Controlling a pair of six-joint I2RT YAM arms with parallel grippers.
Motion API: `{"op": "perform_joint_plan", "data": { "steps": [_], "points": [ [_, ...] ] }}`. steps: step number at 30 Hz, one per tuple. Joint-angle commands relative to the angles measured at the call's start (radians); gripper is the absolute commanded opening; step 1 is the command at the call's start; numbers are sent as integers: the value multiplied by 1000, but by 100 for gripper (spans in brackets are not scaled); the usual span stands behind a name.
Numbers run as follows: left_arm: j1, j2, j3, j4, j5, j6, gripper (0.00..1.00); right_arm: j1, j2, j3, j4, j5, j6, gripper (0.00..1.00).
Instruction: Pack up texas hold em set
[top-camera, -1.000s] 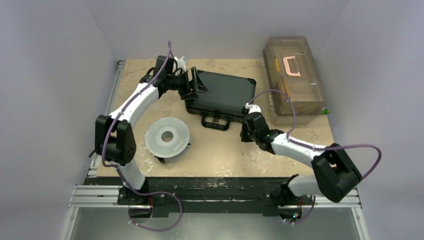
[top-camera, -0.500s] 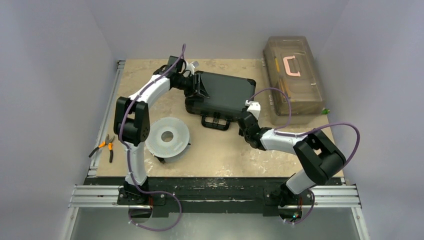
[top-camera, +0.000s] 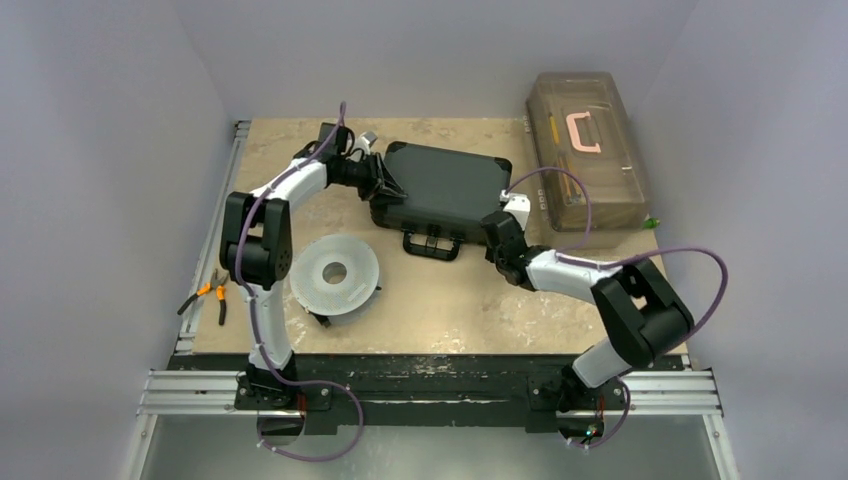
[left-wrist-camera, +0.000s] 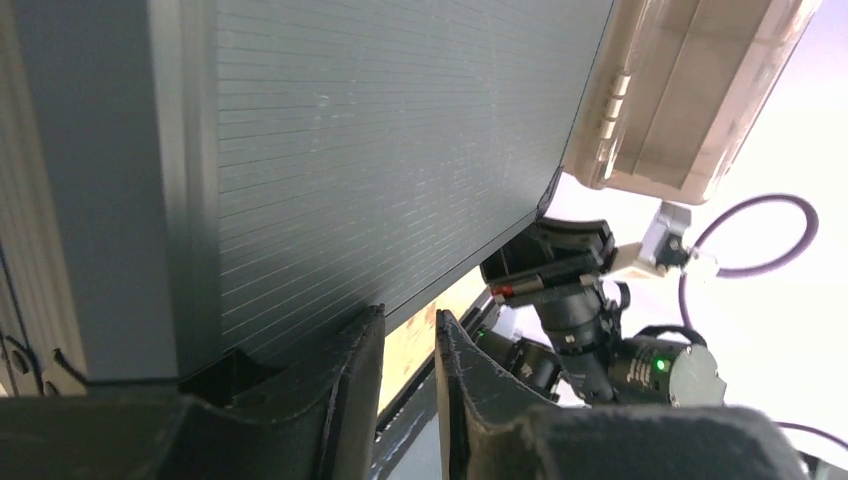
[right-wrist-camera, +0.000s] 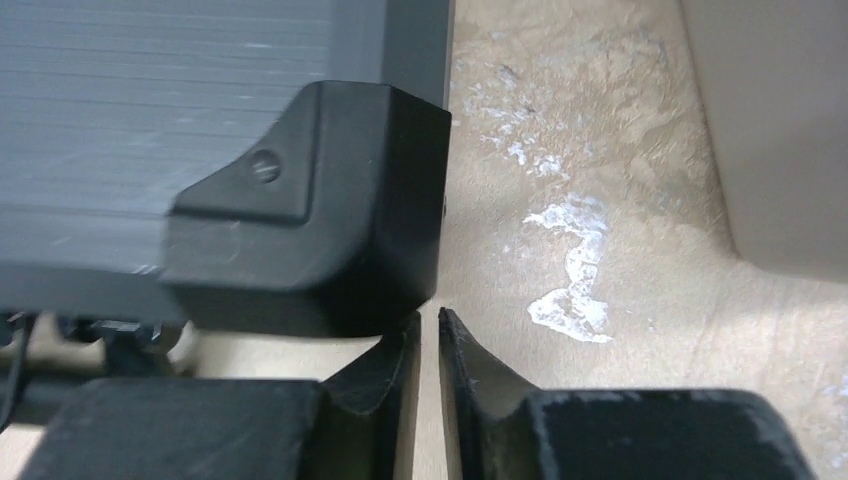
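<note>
The black briefcase (top-camera: 440, 185) lies shut and flat at the back middle of the table, its handle (top-camera: 432, 243) toward me. The chips, decks and buttons are hidden inside. My left gripper (top-camera: 384, 180) is at the case's left edge. In the left wrist view (left-wrist-camera: 410, 325) its fingers are nearly together with nothing between them, one finger against the ribbed lid (left-wrist-camera: 300, 150). My right gripper (top-camera: 497, 236) is at the case's front right corner (right-wrist-camera: 330, 230). In the right wrist view (right-wrist-camera: 430, 322) its fingers are shut, empty and just below that corner.
A translucent brown toolbox (top-camera: 585, 155) with a pink handle stands close to the right of the case, and also shows in the right wrist view (right-wrist-camera: 780, 130). A grey-white disc (top-camera: 335, 272) lies front left of the case. Orange-handled pliers (top-camera: 212, 292) lie at the table's left edge.
My right gripper has shifted a little at the case's front right corner. My left arm has folded in and its gripper has dropped lower at the case's left edge.
</note>
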Motion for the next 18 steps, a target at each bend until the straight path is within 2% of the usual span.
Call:
{"op": "perform_joint_plan", "data": {
  "steps": [1, 6, 8, 10, 13, 16, 18],
  "points": [
    [18, 24, -74, 12, -111, -60, 25, 14, -138, -35, 18, -99, -48, 18],
    [35, 23, -159, 143, -70, -169, 20, 26, -160, -69, 63, -197, -31, 39],
    [39, 19, -151, 114, -92, -149, 20, 47, -172, -64, 70, -215, -25, 43],
    [41, 18, -137, 85, -112, -121, 19, 118, -194, -48, 67, -189, -41, 47],
    [41, 21, -140, 84, -115, -127, 17, 193, -201, -10, 70, -174, -78, 60],
    [41, 23, -142, 90, -108, -134, 17, 231, -114, 74, 19, -181, -105, 60],
    [41, 20, -140, 86, -110, -130, 17, 236, -41, 147, -28, -232, -117, 48]
  ]
}}
